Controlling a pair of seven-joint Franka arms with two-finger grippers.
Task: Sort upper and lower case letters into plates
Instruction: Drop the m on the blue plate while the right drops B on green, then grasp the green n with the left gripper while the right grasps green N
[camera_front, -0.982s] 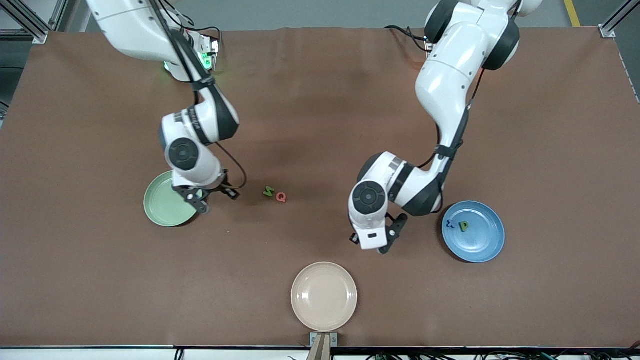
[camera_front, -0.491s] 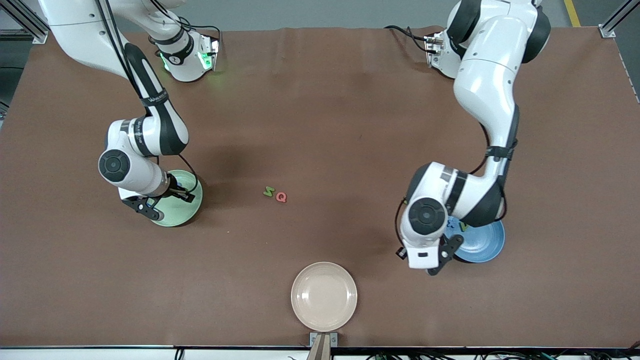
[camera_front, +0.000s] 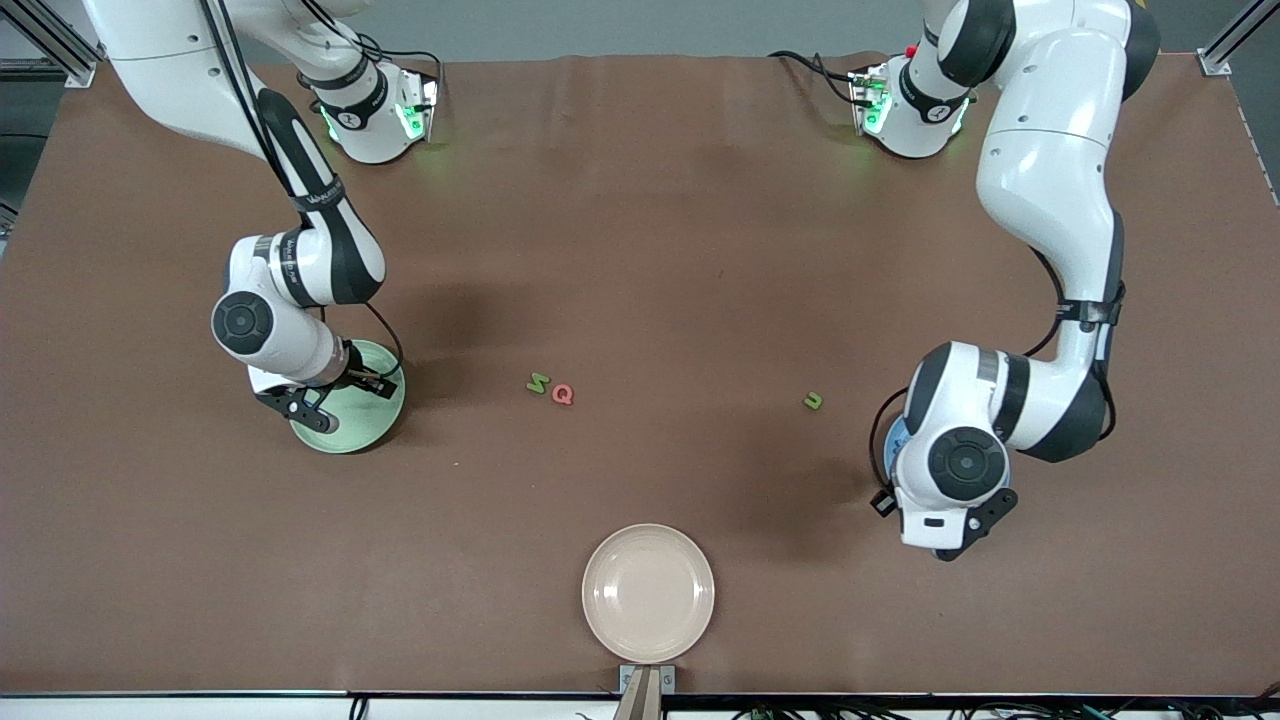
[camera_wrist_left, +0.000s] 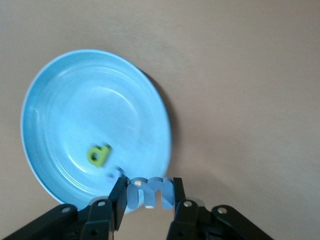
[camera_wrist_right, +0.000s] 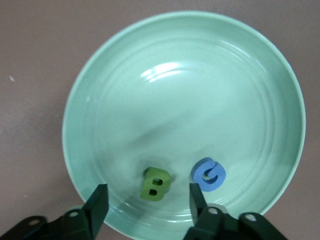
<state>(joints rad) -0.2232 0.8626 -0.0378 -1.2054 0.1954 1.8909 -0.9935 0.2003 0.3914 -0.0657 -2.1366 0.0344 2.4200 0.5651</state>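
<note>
Left gripper (camera_wrist_left: 147, 195) jaws clamp blue m (camera_wrist_left: 148, 191) over blue plate (camera_wrist_left: 75, 90); right gripper (camera_wrist_right: 146, 202) jaws gape above green plate (camera_wrist_right: 200, 70).

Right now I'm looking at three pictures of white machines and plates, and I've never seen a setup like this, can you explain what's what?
These are two robot arms at a brown table. The wide picture looks down from across the table; the other two come from cameras on each arm's wrist.

The right end effector hangs open over the pale green plate, where a green B and a blue G lie. The left end effector is shut on a blue m at the edge of the blue plate, which holds a green letter.

On the bare table lie a green N, a pinkish-red Q and a green u. A cream plate sits nearest the front camera.
</note>
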